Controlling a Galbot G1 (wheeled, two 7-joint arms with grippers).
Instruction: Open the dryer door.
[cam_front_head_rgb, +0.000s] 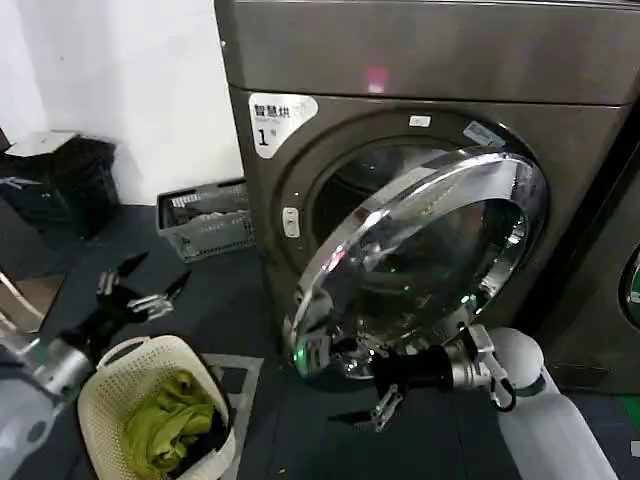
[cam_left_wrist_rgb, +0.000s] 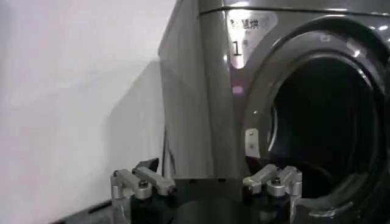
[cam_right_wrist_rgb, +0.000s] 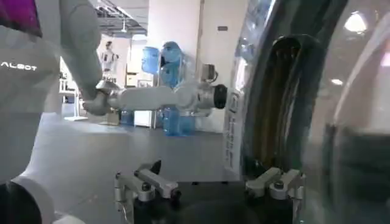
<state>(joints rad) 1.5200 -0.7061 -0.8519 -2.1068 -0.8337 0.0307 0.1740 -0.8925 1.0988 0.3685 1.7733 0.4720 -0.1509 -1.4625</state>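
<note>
The jaws of the left gripper (cam_front_head_rgb: 140, 290) stand spread wide with nothing between them, hanging well left of the dryer (cam_front_head_rgb: 400, 150) above a cream basket (cam_front_head_rgb: 110, 400) of green cloth (cam_front_head_rgb: 175, 420) on the floor; this arm looks idle. The right gripper (cam_front_head_rgb: 365, 390) sits just under the lower edge of the door (cam_front_head_rgb: 420, 270), its jaws parted and holding nothing (its wrist view shows the chrome ring running close beside one finger (cam_right_wrist_rgb: 277, 182), whether touching I cannot tell).

The door is already swung partway out from the dryer, hinged on its right, its free edge toward the basket side, and the drum opening (cam_front_head_rgb: 350, 170) shows dark behind it. I judge the task mostly done, with only a further push needed to widen it.

Risks from here: pressing on a curved, polished ring, the gripper could slide off the rim and the door could stay where it is or drift back. A push too low might send the gripper under the door instead of against it.

Around the dryer: a grey crate (cam_front_head_rgb: 205, 220) stands against the wall to its left, black boxes (cam_front_head_rgb: 60, 180) farther left, and a neighbouring machine (cam_front_head_rgb: 610, 300) close on its right. The basket lies nearest the door's swing, though it appears well apart from it for now.
</note>
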